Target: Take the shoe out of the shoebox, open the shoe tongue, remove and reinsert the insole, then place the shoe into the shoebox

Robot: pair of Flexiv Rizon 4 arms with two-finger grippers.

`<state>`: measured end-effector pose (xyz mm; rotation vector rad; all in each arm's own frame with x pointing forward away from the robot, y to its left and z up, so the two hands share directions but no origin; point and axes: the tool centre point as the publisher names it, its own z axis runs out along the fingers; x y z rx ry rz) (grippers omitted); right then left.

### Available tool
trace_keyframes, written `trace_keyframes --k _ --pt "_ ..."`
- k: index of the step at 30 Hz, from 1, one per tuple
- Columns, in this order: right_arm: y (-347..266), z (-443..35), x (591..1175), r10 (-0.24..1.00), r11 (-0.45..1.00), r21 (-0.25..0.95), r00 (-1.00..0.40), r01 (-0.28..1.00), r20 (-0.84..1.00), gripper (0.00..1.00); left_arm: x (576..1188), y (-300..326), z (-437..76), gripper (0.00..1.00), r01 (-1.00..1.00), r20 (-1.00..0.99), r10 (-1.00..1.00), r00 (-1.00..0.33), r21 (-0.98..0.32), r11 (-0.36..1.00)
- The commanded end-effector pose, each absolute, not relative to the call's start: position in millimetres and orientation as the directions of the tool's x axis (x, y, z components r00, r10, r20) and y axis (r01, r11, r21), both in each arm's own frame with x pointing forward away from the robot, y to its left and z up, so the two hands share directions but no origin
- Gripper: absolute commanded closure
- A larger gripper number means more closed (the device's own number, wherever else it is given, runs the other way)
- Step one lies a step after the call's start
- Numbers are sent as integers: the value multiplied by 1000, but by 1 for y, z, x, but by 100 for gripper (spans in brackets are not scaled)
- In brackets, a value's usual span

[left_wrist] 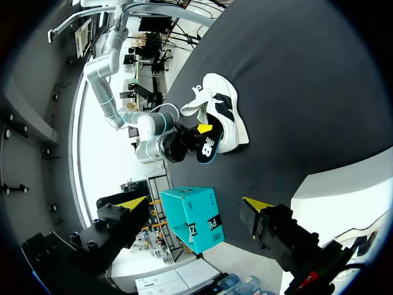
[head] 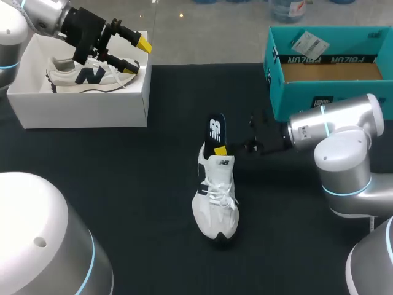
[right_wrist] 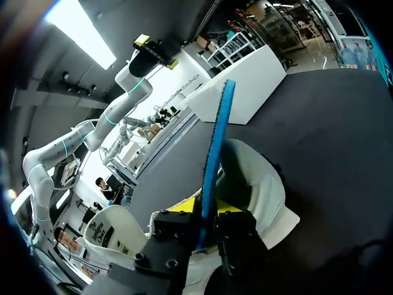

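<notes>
A white shoe with a dark side stripe lies on the black table, toe towards the front edge. A dark insole with a blue rim stands upright out of its heel opening. My right gripper comes in from the right at the heel. In the right wrist view its fingers press the insole from both sides, just above the shoe. My left gripper hangs open over the white shoebox, nothing between its yellow tips. The left wrist view shows the shoe and insole far ahead of that gripper.
A second white shoe with a navy logo lies inside the white shoebox at the back left. A teal shoebox stands at the back right, behind my right arm. Black table surface lies bare around the shoe.
</notes>
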<state>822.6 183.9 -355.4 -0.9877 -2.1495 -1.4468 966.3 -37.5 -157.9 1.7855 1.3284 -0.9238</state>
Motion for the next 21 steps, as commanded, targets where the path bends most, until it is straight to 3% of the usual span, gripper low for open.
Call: trace_keyframes --k 1,11,14,16,21 --pt "186 -346 822 362 231 665 -698 710 618 45 967 -37 -158 0 968 -863 458 215 126 -217" --pt "182 -325 841 384 274 678 -724 682 573 58 967 -37 -158 0 968 -863 458 215 126 -217" --pt "180 -324 844 386 273 677 -723 683 573 72 967 -37 -158 0 968 -863 458 215 126 -217" --pt "179 -324 846 387 272 677 -722 684 574 100 967 -37 -158 0 968 -863 458 215 126 -217" --pt "178 -325 847 395 271 674 -718 687 573 100 967 -37 -158 0 968 -863 458 215 126 -217"
